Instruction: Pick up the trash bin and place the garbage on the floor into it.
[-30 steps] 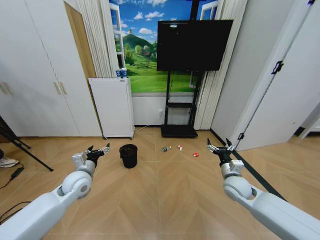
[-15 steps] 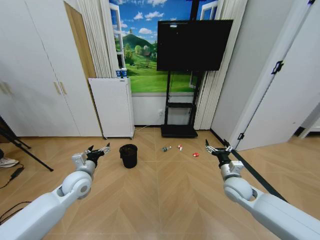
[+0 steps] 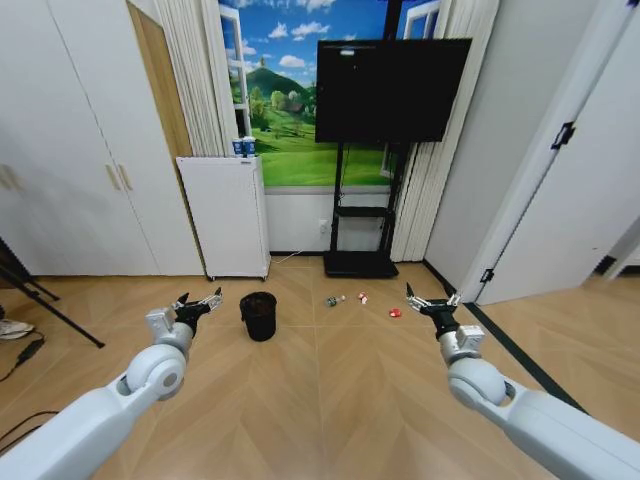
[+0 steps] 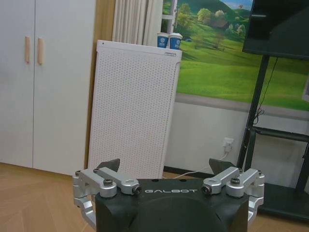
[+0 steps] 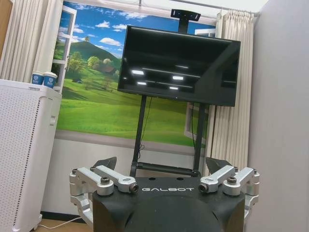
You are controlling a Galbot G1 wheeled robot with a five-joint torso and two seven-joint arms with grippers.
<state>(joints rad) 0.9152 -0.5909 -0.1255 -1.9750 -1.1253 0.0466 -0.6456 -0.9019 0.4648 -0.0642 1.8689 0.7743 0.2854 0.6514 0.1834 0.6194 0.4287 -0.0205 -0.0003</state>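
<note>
The black round trash bin point(image 3: 259, 315) stands upright on the herringbone wood floor point(image 3: 320, 400), a little ahead of me and left of centre. The garbage lies to its right: a small clear bottle point(image 3: 334, 300), a red-and-white wrapper bit point(image 3: 362, 297) and a red bit point(image 3: 395, 313). My left gripper point(image 3: 196, 303) is held out in the air, open and empty, to the left of the bin. My right gripper point(image 3: 431, 302) is raised, open and empty, just right of the red bit. Both wrist views show wide-apart fingers, left point(image 4: 110, 166) and right point(image 5: 105, 164).
A tall white perforated cabinet point(image 3: 226, 215) with two paper cups stands against the back wall behind the bin. A TV point(image 3: 390, 90) on a black stand point(image 3: 358, 262) sits behind the garbage. A tripod leg point(image 3: 50, 318) and cable lie far left. White doors line both sides.
The whole head view has shifted slightly, so the camera moved a little. My right gripper now shows a bit further left, nearer the red bit. The bin and garbage have not moved.
</note>
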